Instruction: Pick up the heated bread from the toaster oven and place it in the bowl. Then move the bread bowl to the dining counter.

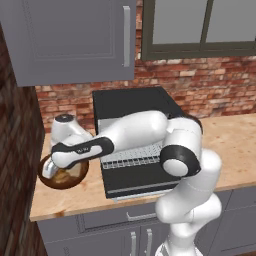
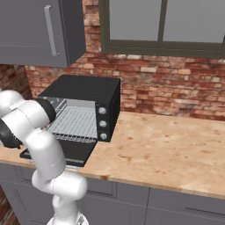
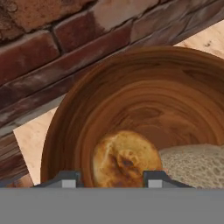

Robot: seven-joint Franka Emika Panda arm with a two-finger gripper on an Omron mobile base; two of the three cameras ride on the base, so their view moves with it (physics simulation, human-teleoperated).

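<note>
The dark brown wooden bowl (image 3: 131,87) sits on the counter to the left of the black toaster oven (image 1: 131,106). The heated bread (image 3: 124,159), a small golden-brown bun, lies in the bowl's bottom. My gripper (image 3: 112,179) hangs just above it, pointing down into the bowl (image 1: 64,179). Its fingertips (image 3: 70,179) stand apart on either side of the bun, with a gap on the left side. From the left base view, the hand (image 1: 50,169) hovers over the bowl's left rim. The oven's door (image 1: 135,181) is dropped open and its wire rack (image 2: 74,125) is bare. The dining counter is out of view.
A pale, rough-textured bread piece (image 3: 192,164) lies in the bowl beside the bun. A brick wall (image 3: 52,39) stands close behind the bowl, and a grey wall cabinet (image 1: 70,35) hangs above. The wooden counter (image 2: 167,149) stretches right of the oven.
</note>
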